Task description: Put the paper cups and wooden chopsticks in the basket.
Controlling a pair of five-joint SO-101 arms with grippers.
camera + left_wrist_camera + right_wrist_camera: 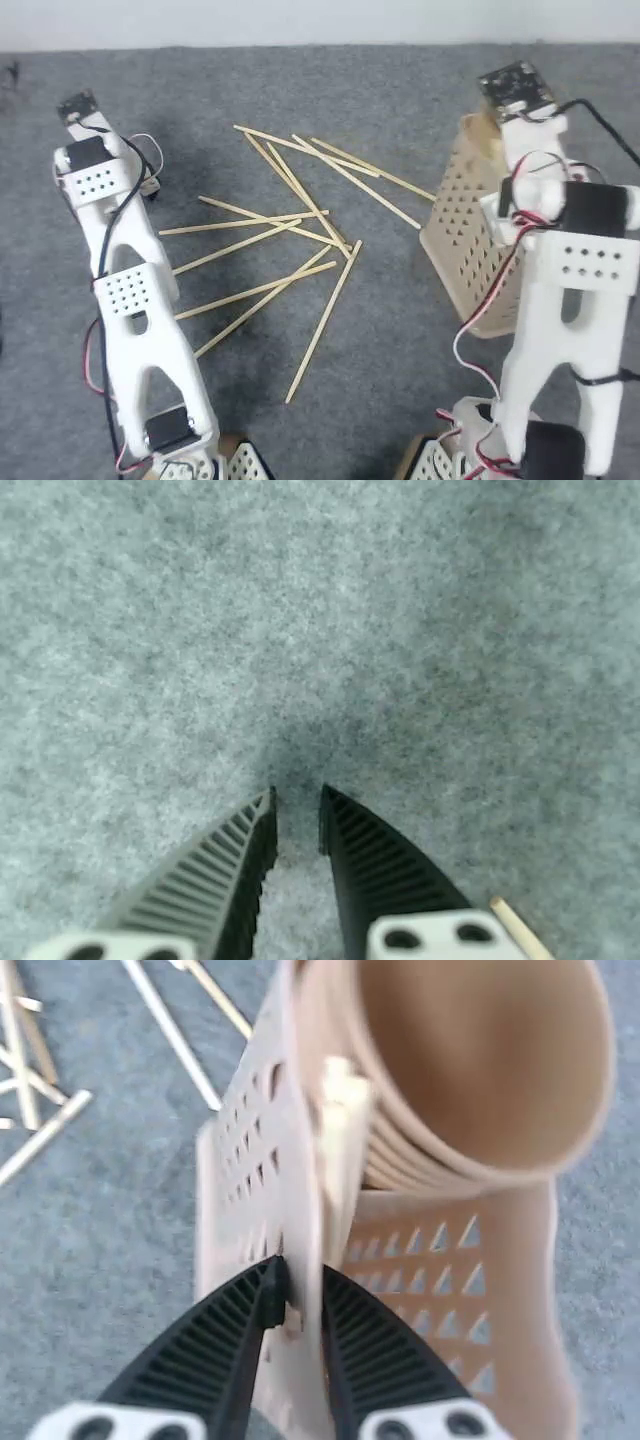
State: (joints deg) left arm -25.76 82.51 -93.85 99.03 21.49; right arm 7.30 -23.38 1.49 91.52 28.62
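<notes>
Basket (238,1165) wall sits clamped inside right tool (300,1268).

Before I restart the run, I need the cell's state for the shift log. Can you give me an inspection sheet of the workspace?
Surface: grey carpet-like mat.
Job's things: wooden chopsticks lie scattered mid-mat, outside the basket. The basket is tilted beside the right arm, with paper cups stacked inside it.
Clutter: nothing seen.
Grippers: left gripper slightly open over the mat, holding nothing; right gripper shut on the basket's wall.
Cables: red, black and white wires run along both arms.
Surroundings: pale wall strip beyond the mat.
</notes>
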